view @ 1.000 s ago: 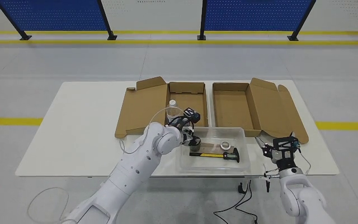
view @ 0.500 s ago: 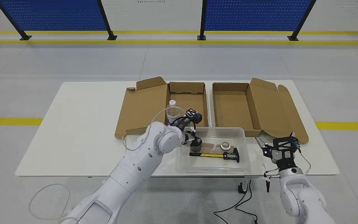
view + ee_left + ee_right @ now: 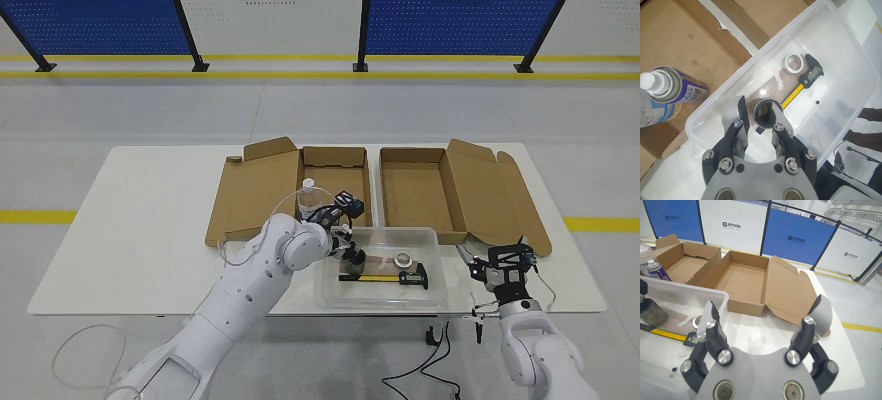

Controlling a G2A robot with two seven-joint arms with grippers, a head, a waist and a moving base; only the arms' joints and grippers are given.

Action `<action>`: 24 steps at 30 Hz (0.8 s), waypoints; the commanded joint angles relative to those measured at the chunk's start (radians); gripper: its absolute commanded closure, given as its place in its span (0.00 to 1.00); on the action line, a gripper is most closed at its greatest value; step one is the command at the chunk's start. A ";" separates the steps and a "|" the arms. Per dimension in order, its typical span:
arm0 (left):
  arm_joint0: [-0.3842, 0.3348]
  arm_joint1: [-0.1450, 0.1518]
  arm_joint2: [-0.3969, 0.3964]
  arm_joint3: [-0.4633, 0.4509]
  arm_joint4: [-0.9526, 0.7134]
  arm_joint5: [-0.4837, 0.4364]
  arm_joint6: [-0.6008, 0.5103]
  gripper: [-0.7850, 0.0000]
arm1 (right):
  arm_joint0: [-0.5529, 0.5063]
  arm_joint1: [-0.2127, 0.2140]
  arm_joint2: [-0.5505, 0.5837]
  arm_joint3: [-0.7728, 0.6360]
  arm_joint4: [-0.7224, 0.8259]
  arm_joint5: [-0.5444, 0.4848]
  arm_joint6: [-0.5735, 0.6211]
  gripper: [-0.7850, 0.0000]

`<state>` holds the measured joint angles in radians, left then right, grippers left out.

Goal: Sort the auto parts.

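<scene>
Top view, sorting tally: left carton (image 3: 336,175) holds a spray can (image 3: 672,83) and a bottle (image 3: 649,113); right carton (image 3: 412,195) has no part in it yet. Clear bin (image 3: 783,36), left to sort: one metal cylinder (image 3: 763,115), one white ring (image 3: 786,64), one caliper (image 3: 811,74). Progress, by my estimate: early.

Left gripper (image 3: 759,110): down in the bin, jaws part-open astride the upright cylinder's wall, one pad just clear of it outside, the other in the open mouth; not clamped.

Right gripper (image 3: 765,306): beside the bin near the table edge, jaws spread wide, empty.
</scene>
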<state>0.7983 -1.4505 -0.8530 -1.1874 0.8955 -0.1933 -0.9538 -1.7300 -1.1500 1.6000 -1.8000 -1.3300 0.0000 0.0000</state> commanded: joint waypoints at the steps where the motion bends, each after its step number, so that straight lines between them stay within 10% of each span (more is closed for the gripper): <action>1: 0.000 0.000 0.000 0.000 0.001 -0.001 -0.003 0.67 | 0.000 0.000 0.000 0.000 0.000 0.000 0.000 0.00; 24: -0.060 -0.033 0.066 0.155 -0.060 -0.028 -0.008 0.77 | 0.000 0.000 0.000 0.000 0.000 0.000 0.000 0.00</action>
<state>0.7403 -1.4822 -0.7892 -1.0382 0.8370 -0.2212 -0.9632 -1.7300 -1.1500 1.6000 -1.8000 -1.3300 0.0000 0.0000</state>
